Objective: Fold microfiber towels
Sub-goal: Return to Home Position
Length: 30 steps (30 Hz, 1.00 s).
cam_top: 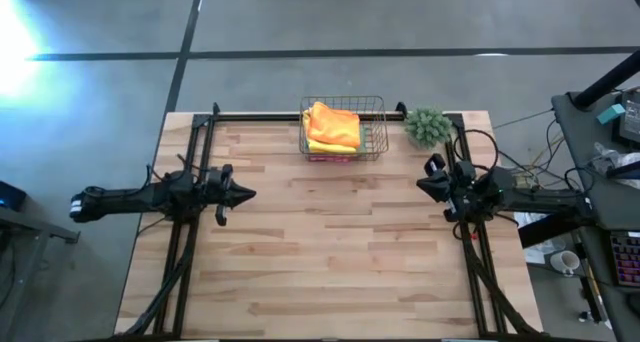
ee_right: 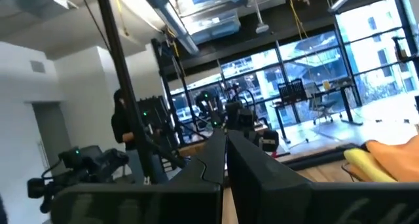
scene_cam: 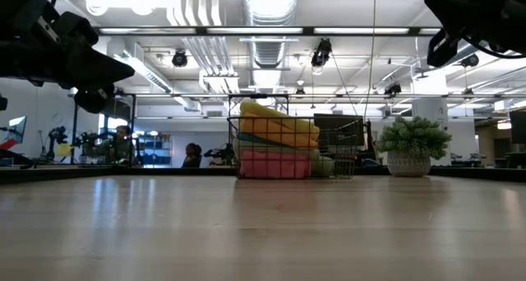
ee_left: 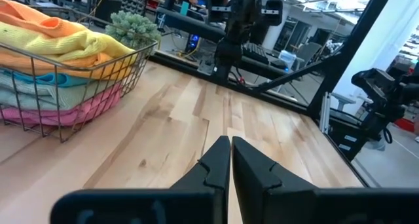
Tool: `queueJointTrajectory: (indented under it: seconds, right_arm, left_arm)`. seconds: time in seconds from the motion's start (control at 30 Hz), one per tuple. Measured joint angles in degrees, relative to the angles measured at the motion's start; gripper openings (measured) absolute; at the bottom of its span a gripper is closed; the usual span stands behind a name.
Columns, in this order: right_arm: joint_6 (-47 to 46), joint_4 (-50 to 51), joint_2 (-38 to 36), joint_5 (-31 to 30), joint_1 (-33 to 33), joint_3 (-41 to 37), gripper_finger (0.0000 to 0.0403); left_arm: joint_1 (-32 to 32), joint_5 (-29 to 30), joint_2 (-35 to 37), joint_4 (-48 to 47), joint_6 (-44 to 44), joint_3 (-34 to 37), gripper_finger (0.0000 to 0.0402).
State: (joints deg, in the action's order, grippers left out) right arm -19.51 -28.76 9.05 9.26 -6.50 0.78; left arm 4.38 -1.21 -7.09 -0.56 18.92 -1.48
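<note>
Left gripper: fingers pressed together, nothing between them. It is parked low over the left side of the table, pointing inward. Right gripper: fingers also closed on nothing, still moving at the right side and facing in. My read is that both are closed and pulled clear because there is nothing loose to grab. This looks like settling into the rest pose, not a reach.

Towels: all in one folded stack inside the wire basket, at the far edge of the table near the middle, well apart from both grippers. No cloth is on the bare wood. The stack rises above the rim with orange on top. Stacking flat probably keeps the folds from opening, and the basket walls stop the pile from sliding.

Plant: just right of the basket, near the far right corner. It isn't touching the basket and has no part in the job.

Counts:
- grippers: 2, both empty
- basket: 1
- plant: 1
- towel stacks: 1
- towel layers seen from the left wrist view: 6 (orange, yellow, orange, teal, pale green, pink, top to bottom)
- any further layer: can't confirm, since it would be hidden by the wire and the cloths above

Judgement: folding looks finished, with nothing left to do but idle.
</note>
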Motion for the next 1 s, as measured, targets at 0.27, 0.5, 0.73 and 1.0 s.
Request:
queueJointTrajectory:
  seconds: [0.27, 0.5, 0.73, 1.0]
  right_arm:
    - [-2.98, 13.10, -8.08, 7.94, 0.00, 0.00, 0.0008]
    - [-2.34, 21.52, -8.58, 8.59, -0.15, 0.00, 0.0008]
    - [-10.08, 26.42, -6.32, 8.74, -0.13, 0.30, 0.0009]
    - [-10.36, 26.77, -3.96, 8.73, -0.13, 0.46, 0.0009]
  left_arm:
    - [0.00, 0.00, 0.00, 0.02, -0.02, 0.00, 0.0002]
    - [0.00, -0.02, -0.28, -0.07, -0.02, 0.00, 0.0002]
    - [-0.01, -0.02, -1.02, 0.16, -0.04, -0.07, 0.0002]
    - [0.00, -0.04, -1.02, 0.05, -0.05, -0.07, 0.0002]
